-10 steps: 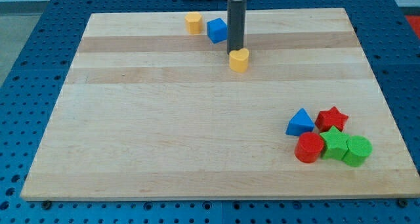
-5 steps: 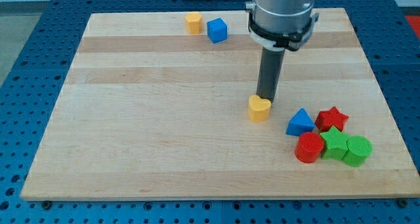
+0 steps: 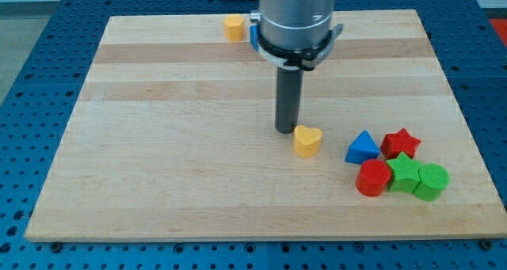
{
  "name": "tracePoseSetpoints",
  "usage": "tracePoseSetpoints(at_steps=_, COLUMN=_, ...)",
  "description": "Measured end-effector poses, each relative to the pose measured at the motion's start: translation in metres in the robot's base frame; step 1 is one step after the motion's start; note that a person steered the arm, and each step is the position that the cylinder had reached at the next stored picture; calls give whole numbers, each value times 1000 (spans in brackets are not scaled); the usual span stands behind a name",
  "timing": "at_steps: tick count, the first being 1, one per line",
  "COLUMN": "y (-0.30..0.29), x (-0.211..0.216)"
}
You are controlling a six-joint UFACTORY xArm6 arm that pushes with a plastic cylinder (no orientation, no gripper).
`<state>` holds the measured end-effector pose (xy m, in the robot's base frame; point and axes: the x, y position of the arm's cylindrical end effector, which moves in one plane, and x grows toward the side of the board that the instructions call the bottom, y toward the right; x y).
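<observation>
My tip (image 3: 286, 130) rests on the board just left of and slightly above a yellow heart-shaped block (image 3: 307, 140), touching or almost touching its upper left edge. To the right of the heart lies a cluster: a blue triangle (image 3: 362, 147), a red star (image 3: 401, 142), a red cylinder (image 3: 372, 177), a green star (image 3: 405, 173) and a green cylinder (image 3: 432, 180). Near the view's top a yellow block (image 3: 233, 26) stands alone. The blue cube beside it is almost fully hidden behind my arm.
The wooden board (image 3: 158, 143) lies on a blue perforated table (image 3: 32, 80). My arm's wide grey body (image 3: 295, 20) hangs over the top middle of the board.
The yellow heart has slid down and right across the board, toward the cluster. My tip has gone from above the heart to its upper left side, and my arm now covers the blue cube.
</observation>
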<state>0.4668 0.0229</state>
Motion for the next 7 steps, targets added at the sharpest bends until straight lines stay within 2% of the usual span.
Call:
tracePoseSetpoints(at_steps=1, y=0, x=10)
tracePoseSetpoints(at_steps=4, y=49, x=23)
tracePoseSetpoints(at_steps=6, y=58, x=52)
tracePoseSetpoints(at_steps=7, y=56, x=46)
